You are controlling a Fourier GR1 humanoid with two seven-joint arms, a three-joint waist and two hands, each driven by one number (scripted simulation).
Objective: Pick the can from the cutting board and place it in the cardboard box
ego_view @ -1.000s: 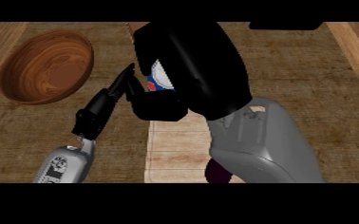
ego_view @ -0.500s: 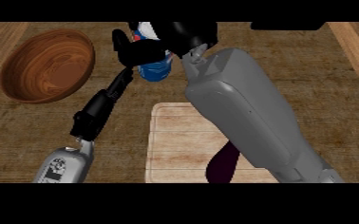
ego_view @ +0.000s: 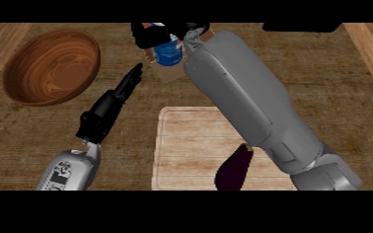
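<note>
The blue can (ego_view: 168,54) hangs near the top middle of the head view, with my right hand (ego_view: 149,33) shut on its upper part. Under and around the can, tan parts of the cardboard box (ego_view: 163,72) show; my grey right forearm (ego_view: 241,103) hides most of the box. The pale wooden cutting board (ego_view: 191,148) lies below, with no can on it. Left of the board is my left hand (ego_view: 109,109), open, its straight fingers pointing up toward the box.
A large wooden bowl (ego_view: 53,66) stands at the left. A dark purple eggplant (ego_view: 233,170) lies on the board's right part, beside my right forearm. A dark object (ego_view: 300,27) sits at the top right edge.
My right arm has stretched away from me, carrying the can off the board and over the cardboard box. The left hand has hardly moved.
</note>
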